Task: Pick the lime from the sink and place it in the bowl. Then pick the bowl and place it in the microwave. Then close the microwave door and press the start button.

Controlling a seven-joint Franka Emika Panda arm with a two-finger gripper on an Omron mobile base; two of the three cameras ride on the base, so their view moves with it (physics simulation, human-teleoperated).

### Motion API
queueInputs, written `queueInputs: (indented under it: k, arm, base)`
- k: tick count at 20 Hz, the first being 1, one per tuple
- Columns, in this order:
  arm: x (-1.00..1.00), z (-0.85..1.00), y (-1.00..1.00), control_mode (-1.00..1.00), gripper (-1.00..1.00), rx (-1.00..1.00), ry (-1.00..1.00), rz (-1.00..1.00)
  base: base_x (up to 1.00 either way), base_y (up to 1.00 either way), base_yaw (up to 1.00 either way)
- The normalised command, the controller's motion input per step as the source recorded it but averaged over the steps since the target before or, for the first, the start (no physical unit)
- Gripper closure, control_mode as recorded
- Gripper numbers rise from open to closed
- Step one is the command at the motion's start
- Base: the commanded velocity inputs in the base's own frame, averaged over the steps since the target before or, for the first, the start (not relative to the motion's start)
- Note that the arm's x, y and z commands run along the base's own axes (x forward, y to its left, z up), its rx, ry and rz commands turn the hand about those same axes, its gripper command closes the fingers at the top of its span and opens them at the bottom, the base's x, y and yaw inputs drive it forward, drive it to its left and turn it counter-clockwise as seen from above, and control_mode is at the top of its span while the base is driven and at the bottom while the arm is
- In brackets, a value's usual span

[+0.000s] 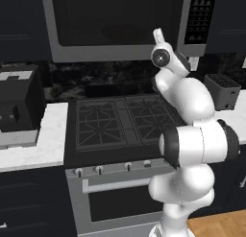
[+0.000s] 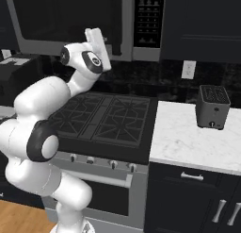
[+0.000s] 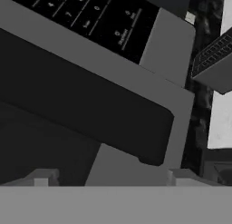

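Microwave first, from the left base view: the wide grey steel-framed microwave (image 1: 120, 27) sits built in above the black gas stove (image 1: 122, 121), its wide door with the large dark glass window (image 1: 115, 17) shut flush, so whatever is inside cannot be made out through the glass. Its black button panel (image 1: 199, 17) stands at the right end. The white arm rises in front, and its hand (image 1: 158, 36) is raised just before the door's lower right corner. A small grey toaster (image 1: 222, 91) stands on the white marble surface (image 1: 33, 145) to the right side, and a dark boxy appliance (image 1: 17, 99) on the left.

From the right base view, the hand (image 2: 96, 45) points up at the microwave door (image 2: 61, 15), near the button panel (image 2: 148, 20). The toaster (image 2: 212, 106) stands well apart on the pale surface (image 2: 188, 137).

In the hand view, the fingers (image 3: 43, 177) stand wide apart, gripping nothing, close to the door (image 3: 77, 105) and the button panel (image 3: 90, 19).
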Motion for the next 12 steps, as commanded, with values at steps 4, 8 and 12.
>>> queueInputs:
  k: [4, 8, 12]
  arm:
    - [0.62, 0.0, -0.32, -1.0, -1.0, 0.0, 0.01, 0.23]
    - [0.74, 0.0, -0.24, -1.0, -1.0, 0.02, 0.09, 0.21]
    - [0.19, 0.0, -0.07, -1.0, -1.0, 0.06, 0.1, 0.15]
  base:
    - [0.0, 0.0, 0.0]
    - [0.0, 0.0, 0.0]
    - [0.0, 0.0, 0.0]
